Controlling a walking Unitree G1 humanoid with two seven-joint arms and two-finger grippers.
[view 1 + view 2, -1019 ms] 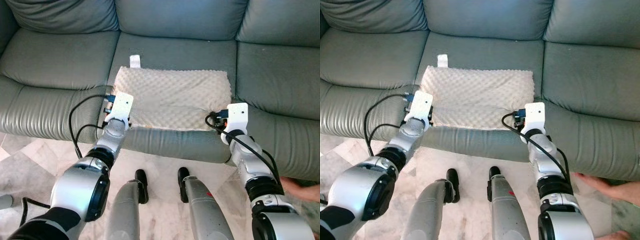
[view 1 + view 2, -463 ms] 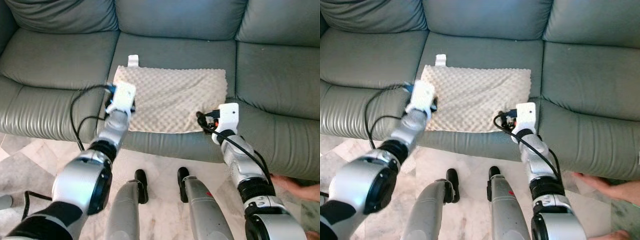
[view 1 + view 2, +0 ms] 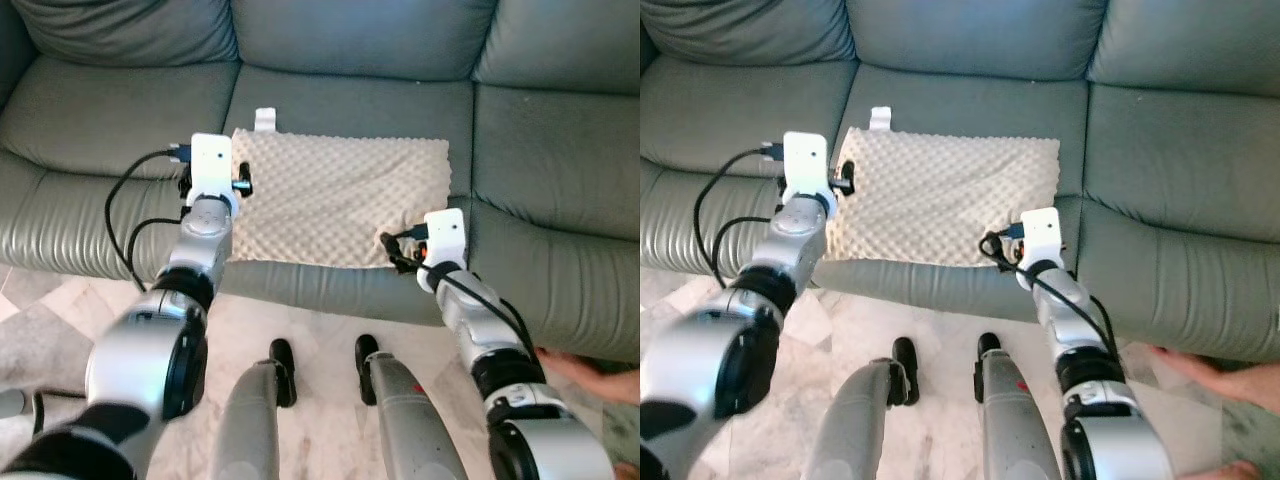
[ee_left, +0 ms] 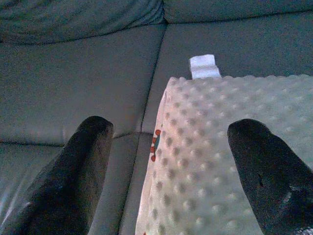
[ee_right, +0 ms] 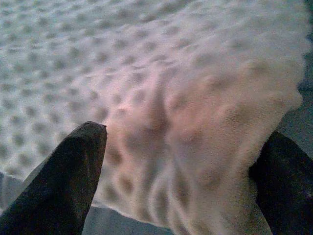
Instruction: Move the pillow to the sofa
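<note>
A cream dimpled pillow lies flat on the middle seat of the grey-green sofa, with a white tag at its back left corner. My left gripper hovers at the pillow's left edge. Its fingers are spread wide, open, with the edge in the gap and nothing pinched. My right gripper is at the front right corner. The bunched corner lies between its fingers, which also stand wide apart, open.
The sofa's back cushions rise behind the pillow, and the seats on both sides are bare. My legs and feet stand on the marble floor close to the sofa front. A person's bare foot rests low at the right.
The left gripper let go of the pillow's front left corner and rose along its left edge. The right arm shifted left. The pillow stayed in about the same place on the seat.
</note>
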